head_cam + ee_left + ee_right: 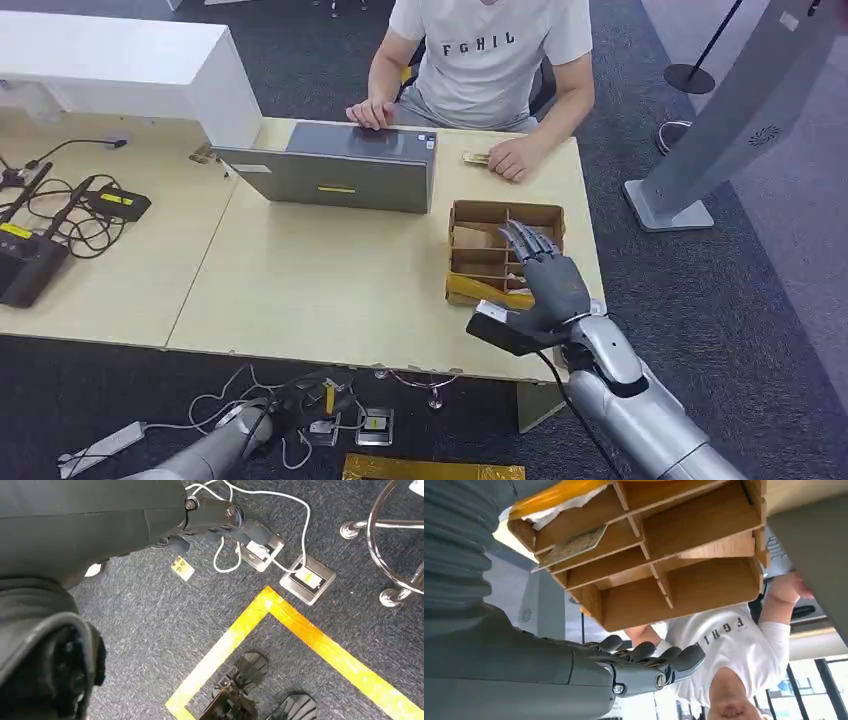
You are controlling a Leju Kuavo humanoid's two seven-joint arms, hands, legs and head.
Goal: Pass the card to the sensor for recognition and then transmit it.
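right hand [548,285] empty over box [480,215], card [571,546] inside

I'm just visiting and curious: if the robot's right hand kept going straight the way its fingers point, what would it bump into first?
Probably the wooden divider box: the right hand hovers at its near end, fingers aimed across its compartments towards the person. Depth is unclear; held high enough, it might pass over the box.

We see a box [505,214] on the desk [330,280] (right side), a laptop [335,175] left of it, a person [485,60] behind.
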